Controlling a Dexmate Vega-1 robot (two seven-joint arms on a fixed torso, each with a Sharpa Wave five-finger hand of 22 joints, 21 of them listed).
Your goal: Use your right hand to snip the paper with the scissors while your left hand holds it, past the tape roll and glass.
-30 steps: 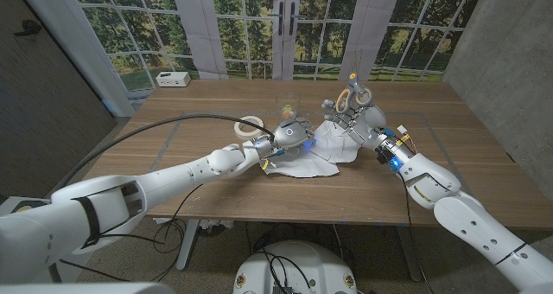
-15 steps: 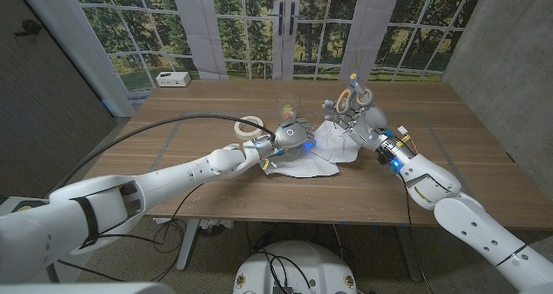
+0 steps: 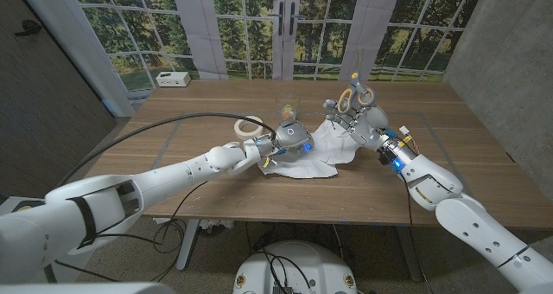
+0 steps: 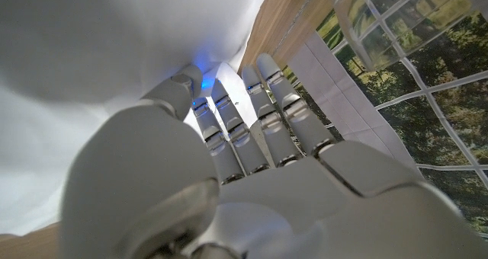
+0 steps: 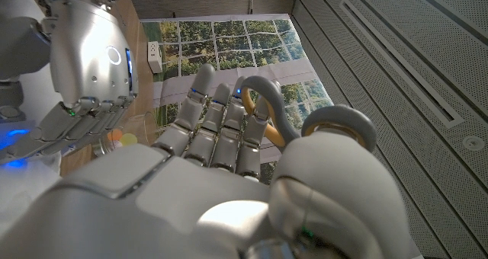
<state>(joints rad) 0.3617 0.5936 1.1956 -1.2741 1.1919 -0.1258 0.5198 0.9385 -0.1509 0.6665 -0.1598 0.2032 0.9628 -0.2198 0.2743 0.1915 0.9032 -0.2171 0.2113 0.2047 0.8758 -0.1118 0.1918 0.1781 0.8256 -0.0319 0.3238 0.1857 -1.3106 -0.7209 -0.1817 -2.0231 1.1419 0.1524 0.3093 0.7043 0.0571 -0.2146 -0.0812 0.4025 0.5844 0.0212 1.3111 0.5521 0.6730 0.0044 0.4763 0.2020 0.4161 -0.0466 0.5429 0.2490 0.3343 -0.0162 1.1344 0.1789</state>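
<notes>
The paper lies crumpled at the centre of the table, spread between your two hands. Your left hand rests on its 9 o'clock side with the fingers laid close together over the white sheet, closing to pinch it between thumb and fingers, as far as the left wrist view shows. Your right hand sits at the paper's 2 o'clock edge, curled around the scissors; the orange-lined handle loops stand up above the fingers. The blades point up above the loops, away from the hand and the sheet, but you cannot tell whether they are parted. The tape roll lies at about 10 o'clock from the paper, just beyond your left hand, and the glass stands at about 12 o'clock of that hand, close behind it. Judged from this layout, gripping the paper with the left hand is the step in hand. For the next move, bring the blades onto a free edge of the sheet at the right hand's side, confirm that the paper sits between them, then close the handles. Keep a steady pinch with the left hand so the sheet does not slide, and keep both arms clear of the glass, which looks easy to tip.
</notes>
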